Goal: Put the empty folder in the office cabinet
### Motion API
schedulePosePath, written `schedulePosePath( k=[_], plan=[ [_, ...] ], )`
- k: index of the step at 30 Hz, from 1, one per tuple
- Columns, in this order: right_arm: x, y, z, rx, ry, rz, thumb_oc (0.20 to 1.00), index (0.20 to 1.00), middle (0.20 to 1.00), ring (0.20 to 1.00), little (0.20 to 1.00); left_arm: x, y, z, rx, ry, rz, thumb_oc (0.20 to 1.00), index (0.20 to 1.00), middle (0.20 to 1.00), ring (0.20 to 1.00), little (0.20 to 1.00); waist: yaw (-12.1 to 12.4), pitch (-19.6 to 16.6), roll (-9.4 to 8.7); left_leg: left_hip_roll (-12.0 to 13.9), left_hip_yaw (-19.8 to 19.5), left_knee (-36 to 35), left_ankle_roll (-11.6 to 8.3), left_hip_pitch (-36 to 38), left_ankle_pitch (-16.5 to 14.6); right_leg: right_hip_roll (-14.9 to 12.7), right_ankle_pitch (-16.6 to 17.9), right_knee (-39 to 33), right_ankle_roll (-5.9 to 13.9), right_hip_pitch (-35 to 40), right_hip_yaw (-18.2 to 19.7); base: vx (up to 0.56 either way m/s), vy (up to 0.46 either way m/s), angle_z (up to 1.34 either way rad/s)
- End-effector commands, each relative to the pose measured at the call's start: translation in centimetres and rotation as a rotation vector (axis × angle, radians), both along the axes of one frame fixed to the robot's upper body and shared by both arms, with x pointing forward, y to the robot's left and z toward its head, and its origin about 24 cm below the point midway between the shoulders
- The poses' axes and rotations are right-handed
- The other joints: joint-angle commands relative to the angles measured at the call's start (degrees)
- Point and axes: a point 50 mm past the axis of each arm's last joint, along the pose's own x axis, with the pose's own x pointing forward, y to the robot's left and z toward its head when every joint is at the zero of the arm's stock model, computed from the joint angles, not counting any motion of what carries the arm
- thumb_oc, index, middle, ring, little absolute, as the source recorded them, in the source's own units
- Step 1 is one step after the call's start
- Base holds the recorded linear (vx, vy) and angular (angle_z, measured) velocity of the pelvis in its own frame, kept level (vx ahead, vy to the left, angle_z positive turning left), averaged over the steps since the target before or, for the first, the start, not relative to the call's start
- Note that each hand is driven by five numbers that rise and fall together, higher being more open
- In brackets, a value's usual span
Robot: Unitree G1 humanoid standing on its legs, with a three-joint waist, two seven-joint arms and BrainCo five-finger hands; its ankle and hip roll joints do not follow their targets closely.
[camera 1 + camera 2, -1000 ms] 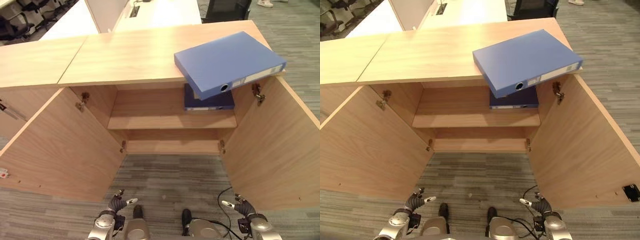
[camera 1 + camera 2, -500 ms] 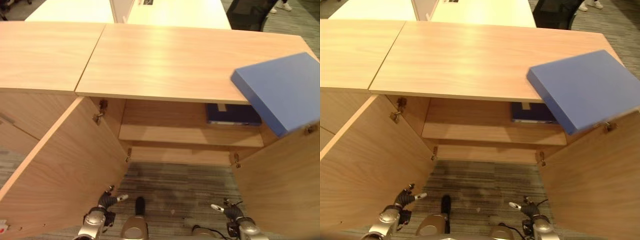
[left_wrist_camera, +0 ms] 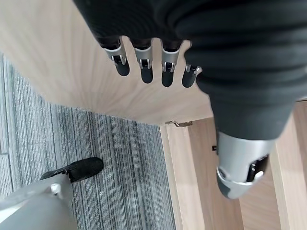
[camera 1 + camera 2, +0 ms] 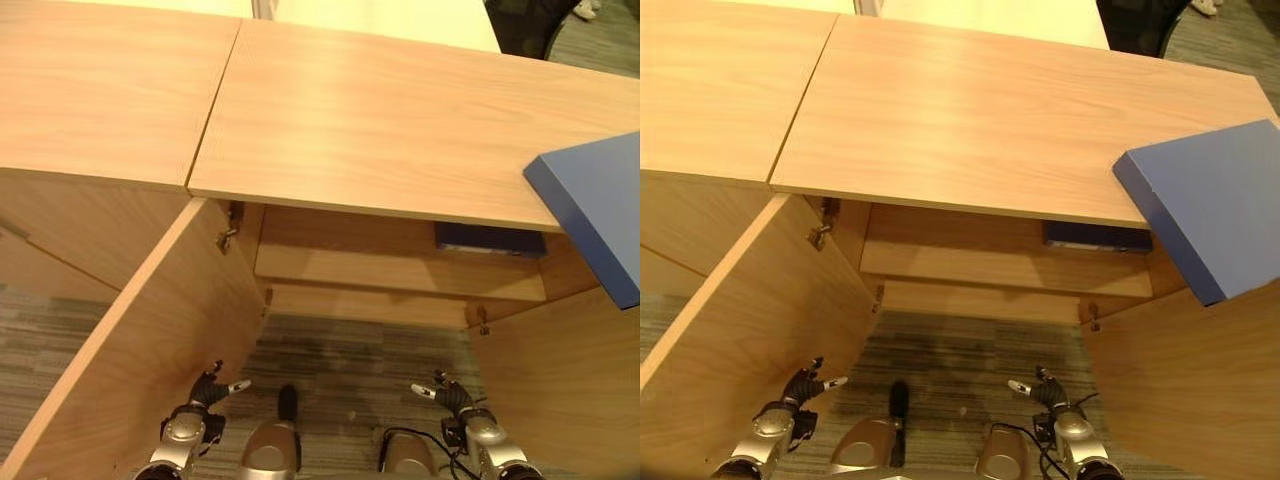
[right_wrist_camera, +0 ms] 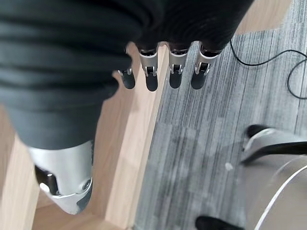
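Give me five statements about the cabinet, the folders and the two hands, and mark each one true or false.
1. A blue folder lies on the cabinet top, sticking out over its front right edge. True.
2. The left hand is curled round that folder. False: it hangs low near the floor, by the open left door, fingers relaxed and holding nothing.
3. Both cabinet doors are shut. False: the left door and the right door both stand open.
4. A second, darker folder lies on the shelf inside, toward its right end. True.
5. The right hand holds nothing. True: it hangs over the carpet with relaxed fingers.
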Motion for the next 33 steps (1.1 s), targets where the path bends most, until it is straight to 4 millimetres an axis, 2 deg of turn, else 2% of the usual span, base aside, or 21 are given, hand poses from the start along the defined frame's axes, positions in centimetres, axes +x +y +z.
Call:
schedulePosePath(
  k=[1,2,3,5,8,12,18,20,22,24,25,28,29,30,32,33],
  plan=[
    [2.0,-1.4,1.9,-0.038,-0.107,0.006,1.0,1.0,1.0,1.0,1.0,1.1,0.4,1.1,0.02,-0.074,-0.013,1.0,1.0,1.0,1.0,1.0,-1.4,0.9,0.55,4.2,-2.5,8.0,-5.97,-2.4,-6.8,-1.0,4.3,-7.5,0.79,2.1,-1.7,0.12,-0.059,0.14],
    [2.1,-1.4,2.0,-0.039,-0.111,0.008,1.0,1.0,1.0,1.0,1.0,1.3,0.2,1.2,0.023,-0.078,-0.021,1.0,1.0,1.0,1.0,1.0,-2.1,1.2,0.27,3.5,-3.2,8.6,-6.16,-1.9,-7.4,-0.9,5.1,-10.0,1.26,1.7,0.0,0.08,-0.042,0.24],
    [2.1,-1.4,2.0,-0.039,-0.111,0.008,1.0,1.0,1.0,1.0,1.0,1.3,0.2,1.2,0.023,-0.078,-0.021,1.0,1.0,1.0,1.0,1.0,-2.1,1.3,0.31,3.5,-3.2,8.7,-6.16,-1.8,-7.5,-0.8,5.1,-10.0,1.26,1.8,0.0,0.12,-0.1,0.51],
    [1.9,-1.6,2.0,-0.039,-0.108,0.003,1.0,1.0,1.0,1.0,1.0,1.3,0.1,1.1,0.024,-0.079,-0.025,1.0,1.0,1.0,1.0,1.0,-2.6,1.1,0.03,2.9,-4.0,9.4,-6.59,-1.6,-7.9,-1.1,6.0,-11.6,1.56,2.5,3.0,0.07,-0.129,0.54],
    [1.8,-1.6,2.0,-0.043,-0.105,0.004,1.0,1.0,1.0,1.0,1.0,1.0,0.2,0.9,0.025,-0.071,-0.014,1.0,1.0,1.0,1.0,1.0,-2.4,0.2,0.11,3.4,-3.7,8.2,-7.14,-0.7,-7.5,-1.8,6.9,-13.3,1.76,4.4,2.9,0.03,-0.134,0.16],
    [1.8,-1.5,2.0,-0.042,-0.104,0.021,1.0,1.0,1.0,1.0,1.0,0.6,0.4,0.7,0.022,-0.066,0.012,1.0,1.0,1.0,1.0,1.0,-2.1,-1.0,0.67,4.4,-3.7,6.3,-8.07,0.3,-6.4,-1.4,6.2,-14.9,1.4,5.9,2.1,0.04,-0.159,-0.09],
    [1.3,-2.2,2.1,-0.067,-0.096,0.043,1.0,1.0,1.0,1.0,1.0,-0.4,-0.1,0.1,-0.005,-0.04,0.026,1.0,1.0,1.0,1.0,1.0,-2.2,-2.1,2.66,8.1,-5.5,3.5,-10.65,2.1,-3.6,1.8,3.3,-17.3,-0.64,9.8,1.0,0.03,-0.209,0.1],
    [1.0,-2.8,2.1,-0.078,-0.091,0.035,1.0,1.0,1.0,1.0,1.0,-0.9,-0.9,-0.5,-0.032,-0.019,0.027,1.0,1.0,1.0,1.0,1.0,-2.5,-2.4,3.92,10.2,-6.5,2.2,-12.05,2.7,-1.1,4.5,1.6,-18.9,-2.12,12.3,0.1,0.0,-0.301,0.09],
    [0.9,-2.8,2.1,-0.078,-0.09,0.035,1.0,1.0,1.0,1.0,1.0,-0.9,-0.9,-0.5,-0.032,-0.019,0.027,1.0,1.0,1.0,1.0,1.0,-2.6,-2.3,3.98,10.3,-6.6,2.1,-12.09,2.7,-1.0,4.6,1.6,-19.0,-2.15,12.4,0.0,-0.01,-0.13,0.24],
    [0.6,-3.4,2.1,-0.094,-0.083,0.032,1.0,1.0,1.0,1.0,1.0,-1.0,-1.7,-0.8,-0.06,-0.008,0.023,1.0,1.0,1.0,1.0,1.0,-2.7,-1.9,4.63,12.1,-7.8,3.5,-13.15,1.9,1.5,7.1,-0.1,-20.0,-3.62,14.5,-0.9,-0.06,-0.236,0.13],
    [0.6,-3.4,2.2,-0.094,-0.083,0.032,1.0,1.0,1.0,1.0,1.0,-1.0,-1.7,-0.8,-0.06,-0.008,0.023,1.0,1.0,1.0,1.0,1.0,-2.8,-1.8,4.65,12.1,-7.9,3.5,-13.17,1.8,1.5,7.1,-0.1,-20.1,-3.64,14.6,-1.0,-0.07,-0.157,0.21],
    [0.4,-4.0,2.2,-0.112,-0.075,0.02,1.0,1.0,1.0,1.0,1.0,-0.6,-2.1,-0.7,-0.061,-0.01,0.004,1.0,1.0,1.0,1.0,1.0,-3.2,-1.2,4.38,11.3,-8.4,5.7,-12.91,0.1,1.8,7.1,-0.6,-19.5,-4.37,14.6,-1.8,-0.09,-0.09,0.15],
    [0.4,-4.4,2.3,-0.126,-0.07,0.015,1.0,1.0,1.0,1.0,1.0,-0.1,-2.4,-0.5,-0.065,-0.022,-0.02,1.0,1.0,1.0,1.0,1.0,-3.9,-0.7,3.62,9.7,-6.5,9.4,-12.36,-0.4,0.5,6.6,-0.5,-18.1,-5.09,13.4,-2.5,-0.13,-0.065,0.07],
    [0.4,-4.4,2.3,-0.126,-0.071,0.015,1.0,1.0,1.0,1.0,1.0,-0.1,-2.4,-0.5,-0.065,-0.022,-0.02,1.0,1.0,1.0,1.0,1.0,-3.9,-0.7,3.61,9.6,-6.5,9.7,-12.32,-0.5,0.2,6.6,-0.7,-17.9,-5.05,13.4,-2.5,-0.19,-0.093,0.09],
    [0.4,-4.7,2.4,-0.13,-0.071,0.009,1.0,1.0,1.0,1.0,1.0,0.0,-2.7,-0.4,-0.07,-0.023,-0.039,1.0,1.0,1.0,1.0,1.0,-4.1,-0.9,2.89,6.1,-7.8,13.1,-11.49,0.0,-3.3,6.3,-0.1,-17.0,-5.5,11.9,-1.9,-0.16,-0.073,0.04],
    [0.5,-4.7,2.4,-0.128,-0.074,0.001,1.0,1.0,1.0,1.0,1.0,-0.1,-3.0,-0.6,-0.073,-0.016,-0.061,1.0,1.0,1.0,1.0,1.0,-4.5,-1.2,2.08,1.6,-9.5,16.9,-10.51,0.9,-7.2,6.2,0.9,-16.4,-5.91,10.1,-1.0,-0.19,-0.054,-0.06]
  ],
)
